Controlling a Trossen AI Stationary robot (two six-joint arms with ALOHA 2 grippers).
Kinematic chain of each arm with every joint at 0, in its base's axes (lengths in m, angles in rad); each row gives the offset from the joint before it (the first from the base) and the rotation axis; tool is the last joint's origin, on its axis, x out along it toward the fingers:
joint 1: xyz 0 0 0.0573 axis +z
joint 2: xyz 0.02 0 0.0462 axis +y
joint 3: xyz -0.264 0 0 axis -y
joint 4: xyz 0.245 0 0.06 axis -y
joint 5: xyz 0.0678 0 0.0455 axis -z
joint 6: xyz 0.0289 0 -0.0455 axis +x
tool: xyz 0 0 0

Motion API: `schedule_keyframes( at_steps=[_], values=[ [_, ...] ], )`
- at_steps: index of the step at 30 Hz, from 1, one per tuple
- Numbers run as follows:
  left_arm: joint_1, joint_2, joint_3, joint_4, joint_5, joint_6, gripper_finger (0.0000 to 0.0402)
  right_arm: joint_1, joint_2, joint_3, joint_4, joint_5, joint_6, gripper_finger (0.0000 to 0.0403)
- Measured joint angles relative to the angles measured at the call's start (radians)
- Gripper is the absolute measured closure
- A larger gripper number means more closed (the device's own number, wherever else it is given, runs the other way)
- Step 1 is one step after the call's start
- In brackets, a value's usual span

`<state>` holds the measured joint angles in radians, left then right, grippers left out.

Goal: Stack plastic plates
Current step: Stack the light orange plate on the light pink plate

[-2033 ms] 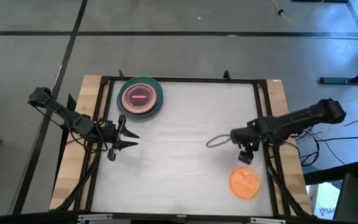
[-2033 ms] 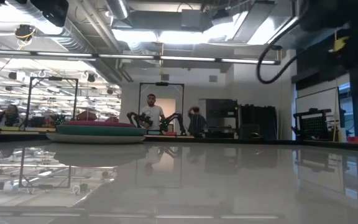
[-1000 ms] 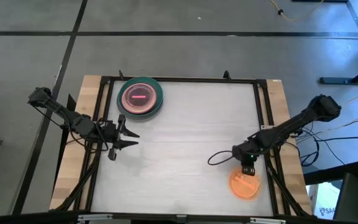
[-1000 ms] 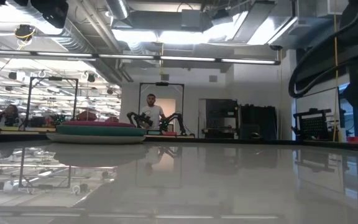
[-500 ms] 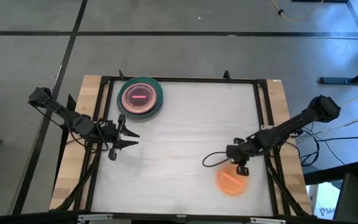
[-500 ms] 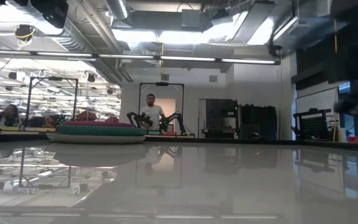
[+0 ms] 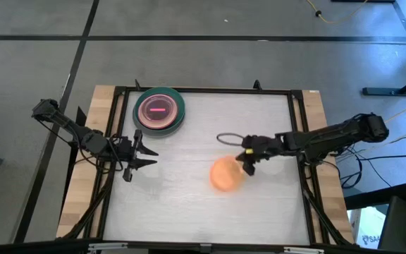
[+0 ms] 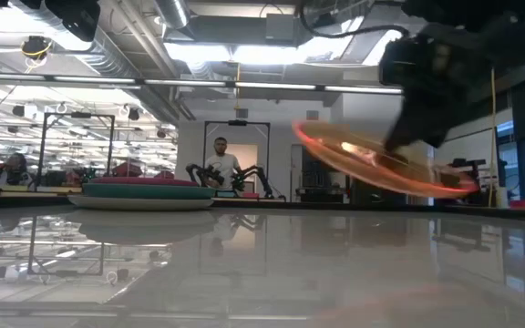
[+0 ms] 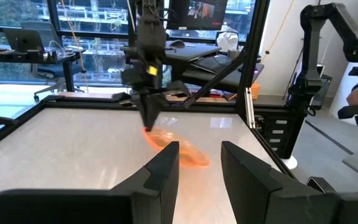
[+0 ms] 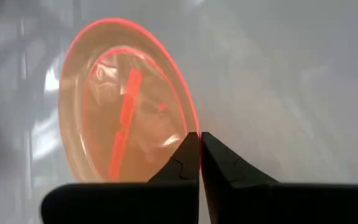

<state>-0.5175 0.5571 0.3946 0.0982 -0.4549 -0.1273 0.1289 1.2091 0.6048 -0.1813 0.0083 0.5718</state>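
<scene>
Stacking is judged nearly done: a pile of plates [image 7: 159, 111] is seen at about 11 o'clock on the desk [image 7: 210, 212], and one orange plate [image 7: 225, 173] is left to be added. That plate, thin, translucent and tilted, is held above the desk's centre, its rim clamped in the right tool [image 7: 247, 156]. The left tool [image 7: 146, 158], fingers apart, is parked at 9 o'clock.

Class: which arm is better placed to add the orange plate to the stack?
Right. The right gripper already grips the orange plate mid-table; the left gripper waits open, empty, below the stack.
</scene>
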Motion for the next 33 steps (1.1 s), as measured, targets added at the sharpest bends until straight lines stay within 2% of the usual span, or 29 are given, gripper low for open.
schedule_keyframes(
  at_steps=[9,18,27,33],
  values=[
    [0.0,0.0,0.0,0.0,-0.001,0.0,0.0289,-0.125,0.065,0.0,0.293,0.099,-0.002,0.0402],
    [0.0,0.0,0.0,0.004,-0.008,0.007,0.0289,-0.292,0.312,0.031,0.708,0.034,-0.005,0.0402],
    [0.0,0.0,0.0,0.007,-0.035,0.008,0.0289,-0.379,0.553,0.341,0.698,0.023,-0.105,0.0402],
    [0.0,0.0,0.001,0.007,-0.035,0.008,0.0289,-0.412,0.687,0.552,0.656,0.026,-0.113,0.0402]
  ],
)
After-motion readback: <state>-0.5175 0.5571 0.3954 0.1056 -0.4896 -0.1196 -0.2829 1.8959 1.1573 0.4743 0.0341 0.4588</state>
